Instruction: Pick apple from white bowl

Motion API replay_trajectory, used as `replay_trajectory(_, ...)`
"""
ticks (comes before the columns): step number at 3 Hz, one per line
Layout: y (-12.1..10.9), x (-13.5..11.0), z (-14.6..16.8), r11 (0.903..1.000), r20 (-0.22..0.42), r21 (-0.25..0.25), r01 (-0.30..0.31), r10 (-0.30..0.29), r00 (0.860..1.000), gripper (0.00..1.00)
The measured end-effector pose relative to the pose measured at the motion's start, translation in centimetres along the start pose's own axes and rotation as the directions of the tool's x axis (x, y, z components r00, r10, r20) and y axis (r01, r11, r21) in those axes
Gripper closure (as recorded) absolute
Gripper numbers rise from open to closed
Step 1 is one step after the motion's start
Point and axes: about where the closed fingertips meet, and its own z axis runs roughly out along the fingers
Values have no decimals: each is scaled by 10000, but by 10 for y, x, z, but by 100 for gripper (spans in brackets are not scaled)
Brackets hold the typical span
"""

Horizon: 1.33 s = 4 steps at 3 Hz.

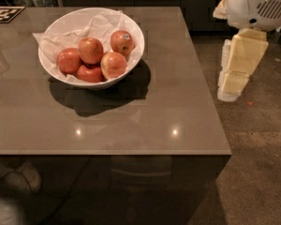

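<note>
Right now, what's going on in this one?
Five round red-orange apples lie in the wide glossy white bowl, lined with crumpled white paper, on the grey-brown table. The robot's hand hangs over the floor to the table's right, well apart from the bowl. No apple has been picked yet.

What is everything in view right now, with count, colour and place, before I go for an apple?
white bowl: one, glossy white, back left part of the table
paper: one crumpled sheet, white, lining the bowl
apples: five, red-orange, piled in the bowl; the back right one has a pale sticker
table: one, glossy grey-brown, fills most of the view
marker tag: one, black and white, table's far left corner
robot arm: white housing, upper right
pincer: one, cream, hanging right of the table, well away from the bowl
</note>
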Motion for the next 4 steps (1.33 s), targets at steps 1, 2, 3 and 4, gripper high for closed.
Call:
replay_trajectory(1,-3,-35,-3,9962,-42,5,865,-865,9962,0)
replay_trajectory(2,-9,-40,-5,9961,147,285,834,-838,9964,0)
replay_trajectory(3,-24,-72,-7,9946,941,459,934,-974,9908,0)
replay_trajectory(4,-45,-110,-15,9934,1333,493,1032,-1090,9851,0)
